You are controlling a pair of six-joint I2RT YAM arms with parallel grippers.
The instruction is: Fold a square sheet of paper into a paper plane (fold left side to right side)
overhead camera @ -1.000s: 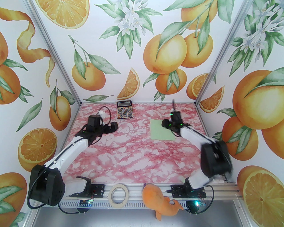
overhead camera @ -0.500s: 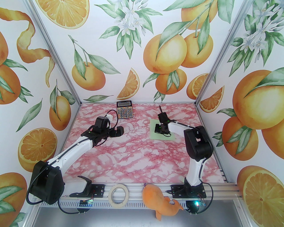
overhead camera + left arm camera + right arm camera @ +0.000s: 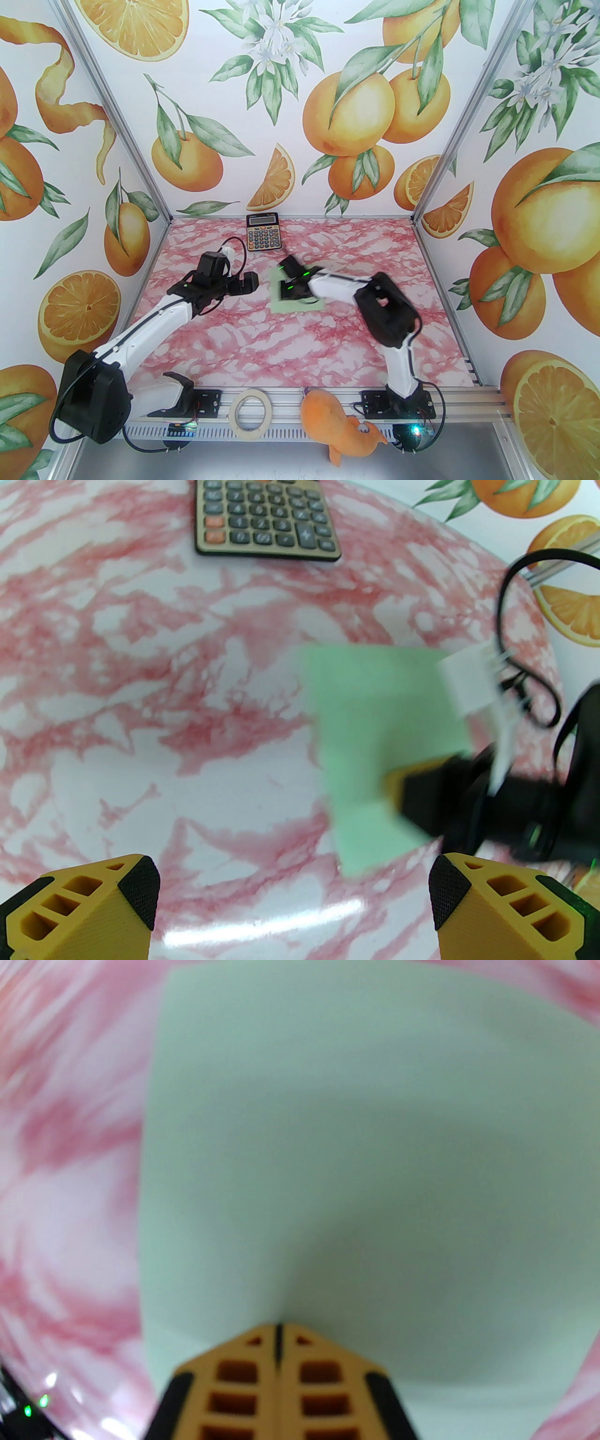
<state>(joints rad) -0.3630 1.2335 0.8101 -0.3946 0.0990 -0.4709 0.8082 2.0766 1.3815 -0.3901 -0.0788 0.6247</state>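
The pink marbled counter carries everything, and the two arms reach in from its near edge. The right claw is clenched, fingers pinched together with nothing between them. Its tips come down onto the square sheet of paper, and I read that as pressing on the sheet, not gripping it. The left claw is released, jaws spread wide, and it hovers over bare counter just to the left of the sheet.

The sheet lies flat and unfolded around the middle of the counter, a little toward the far edge, with its sides turned slightly off the counter's edges. I see no crease in it. Being square, it has no long axis to line up on. What matters for the fold is its left edge, which is bare and faces the left claw. The sheet lies to the right of that claw and slightly ahead of it, so the left arm is the nearer one to lift that edge over.

The calculator sits against the far edge, well apart from the sheet. There is small print above its display, but I cannot read it. Some of its key markings are too soft to read, but I can make out a few digits and what looks like a plus sign. The sheet itself is blank.
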